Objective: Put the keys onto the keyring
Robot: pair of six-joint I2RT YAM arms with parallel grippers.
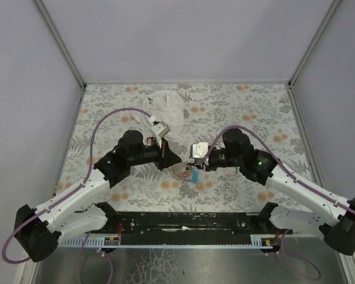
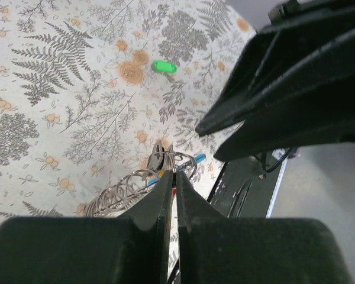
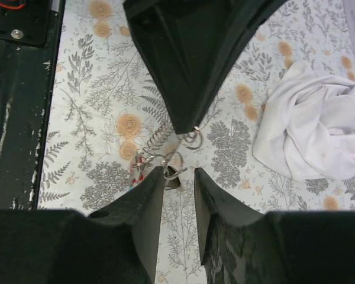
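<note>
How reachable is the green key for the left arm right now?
Probably yes: the green key lies alone on open table ahead, but the left gripper is shut on the keyring.

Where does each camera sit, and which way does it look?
Top: above and behind, looking down at the table; both arms show.
Left wrist: looks along the left gripper at the keyring; right gripper opposite.
Right wrist: faces the other way, own fingers below.
Shared: both wrist views hold the keyring; top and right wrist, the cloth.

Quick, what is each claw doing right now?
Left gripper: closed on the keyring.
Right gripper: open, nothing clearly gripped.
</note>
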